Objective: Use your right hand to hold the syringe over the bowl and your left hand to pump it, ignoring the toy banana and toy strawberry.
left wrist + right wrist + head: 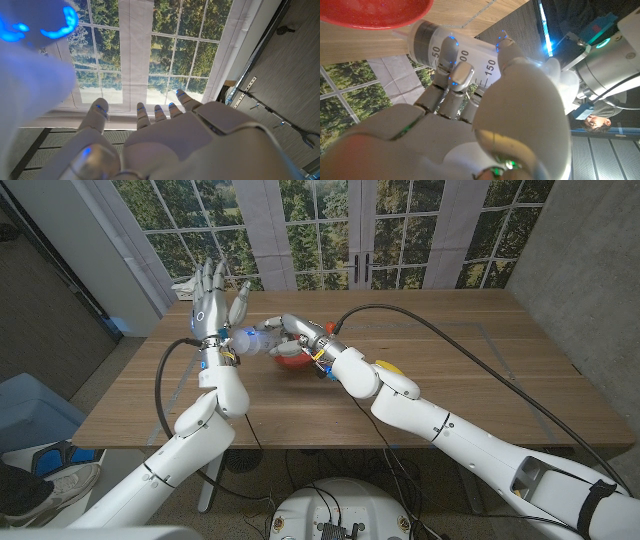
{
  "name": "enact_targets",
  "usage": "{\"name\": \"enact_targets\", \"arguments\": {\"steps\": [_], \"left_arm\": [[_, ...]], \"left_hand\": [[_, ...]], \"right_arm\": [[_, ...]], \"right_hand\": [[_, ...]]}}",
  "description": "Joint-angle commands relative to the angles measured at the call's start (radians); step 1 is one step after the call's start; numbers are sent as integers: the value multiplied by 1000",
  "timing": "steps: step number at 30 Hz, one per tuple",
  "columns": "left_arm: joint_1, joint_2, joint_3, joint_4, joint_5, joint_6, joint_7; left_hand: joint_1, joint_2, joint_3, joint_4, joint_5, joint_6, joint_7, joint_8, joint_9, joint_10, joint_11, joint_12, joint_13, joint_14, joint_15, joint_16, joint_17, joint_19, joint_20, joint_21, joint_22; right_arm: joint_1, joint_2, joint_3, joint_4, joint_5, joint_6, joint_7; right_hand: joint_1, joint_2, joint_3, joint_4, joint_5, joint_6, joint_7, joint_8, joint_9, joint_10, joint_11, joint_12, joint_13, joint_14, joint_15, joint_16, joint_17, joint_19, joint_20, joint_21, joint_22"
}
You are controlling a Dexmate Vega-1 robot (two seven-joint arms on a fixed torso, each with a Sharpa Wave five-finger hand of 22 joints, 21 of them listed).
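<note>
While your right hand (295, 330) wraps its fingers (451, 55) around the barrel of the syringe (465, 52), it keeps that barrel lying roughly level above the red bowl (292, 361), and the right wrist view shows the nozzle end close to the bowl's rim (375, 17), which looks like the right place for anything pushed out to land inside rather than on the bench (450, 370). You hold it around the middle of the printed scale, so the plunger end points away toward your other arm and stays free to be pressed. Your left hand (212, 302) stands upright at that end with its fingers (142, 115) spread wide and holding nothing; in the head view its base sits just beside the syringe's pale end, though whether it is actually touching the plunger is too blurred to tell. That raised, open posture suits a push with the palm or heel along the barrel's axis. Judging by this, the holding half of the job is in place and the pumping is the step in hand. A yellow toy (388, 367), probably the banana, peeks out behind your right forearm, well clear of the work; leave it there.
</note>
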Motion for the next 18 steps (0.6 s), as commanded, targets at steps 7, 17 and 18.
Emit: {"name": "enact_targets", "arguments": {"steps": [7, 17, 18], "left_arm": [[44, 15, -9, -65, 33, -39, 23], [103, 16, -70, -92, -61, -169, 1], [112, 16, -82, -97, -83, -188, -8]], "left_hand": [[-11, 32, -2, 3, 3, 5, -14, -2, 2, 15, 3, 5, 1, 29, -66, 11, 3, 23, 1, 10, 4], [-12, 30, -2, 2, 3, 4, -17, -3, 2, 17, 2, 4, 1, 28, -68, 8, 3, 24, 4, 9, 4], [-13, 30, -2, 2, 3, 4, -17, -2, 2, 17, 2, 4, 1, 28, -68, 8, 3, 25, 3, 9, 4]], "right_arm": [[5, 17, 10, 42, 11, 13, -29], [5, 23, 13, 55, 3, 15, -60], [3, 24, 15, 60, 5, 26, -68]], "right_hand": [[3, 15, -10, 17, 5, 308, 300, 0, 4, 333, 107, 4, 3, 4, -41, 4, 2, 13, -99, 0, -12], [0, 16, -10, 18, 3, 309, 296, -2, 5, 330, 104, 4, 7, 3, -41, 3, 2, 9, -98, 1, -14], [1, 17, -9, 18, 3, 309, 296, -2, 5, 330, 102, 4, 7, 3, -41, 3, 2, 11, -98, 1, -14]]}}
